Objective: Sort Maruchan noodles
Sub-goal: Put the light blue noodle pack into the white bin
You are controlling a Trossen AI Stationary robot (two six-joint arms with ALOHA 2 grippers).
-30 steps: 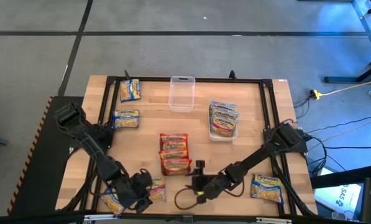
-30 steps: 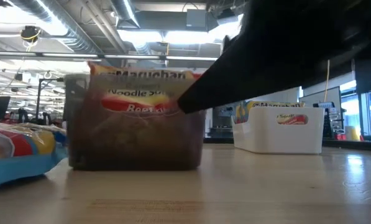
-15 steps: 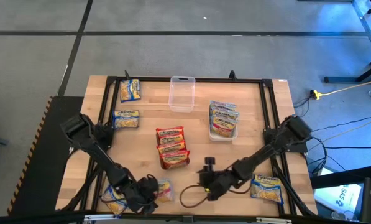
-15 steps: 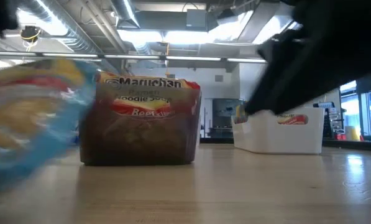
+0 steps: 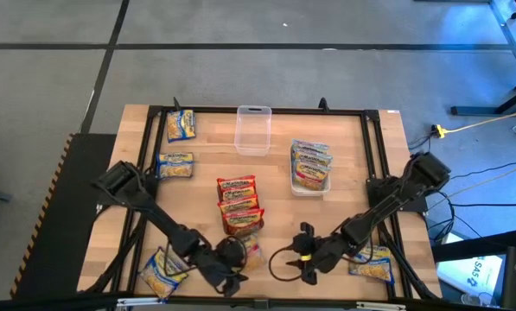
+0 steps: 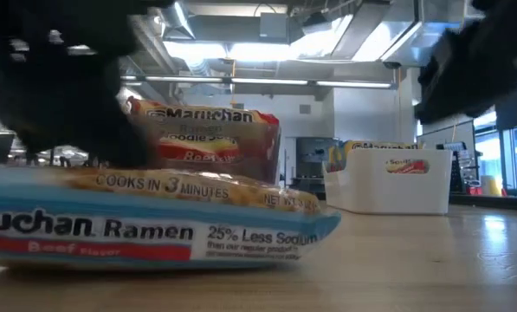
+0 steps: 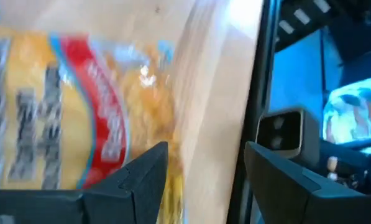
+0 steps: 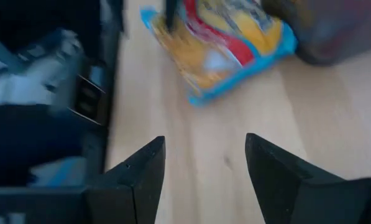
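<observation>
A Maruchan packet [image 5: 251,253] with blue edging and a red label lies flat on the table near the near edge; it fills the low view [image 6: 154,230]. My left gripper [image 5: 232,266] is open just left of it; in its wrist view [image 7: 205,146] the packet [image 7: 79,106] lies beyond one finger, with bare wood in the gap. My right gripper [image 5: 301,259] is open and holds nothing, right of that packet [image 8: 216,50]. Red-labelled packets stand in a grey container [image 5: 240,206]. Other packets fill a white container [image 5: 311,168]. My left gripper has one finger [image 7: 141,180] overlapping the packet's edge [image 7: 163,118] in the wrist view. I cannot tell whether it touches it. The packet lies flat on the table.
A clear container [image 5: 252,130] stands at the far edge. Loose blue packets [image 5: 372,259] lie at far left [image 5: 181,125], left [image 5: 175,164], near left [image 5: 162,275] and under the right arm. A black frame [image 5: 374,147] borders the table. Bare wood lies between the grippers.
My left gripper has moved along the near edge toward the table's right, and the blue-edged packet has slid right with it, now lying flat before the low camera. My right gripper has drawn back toward the right, away from the grey container, which shifted slightly toward the far edge.
</observation>
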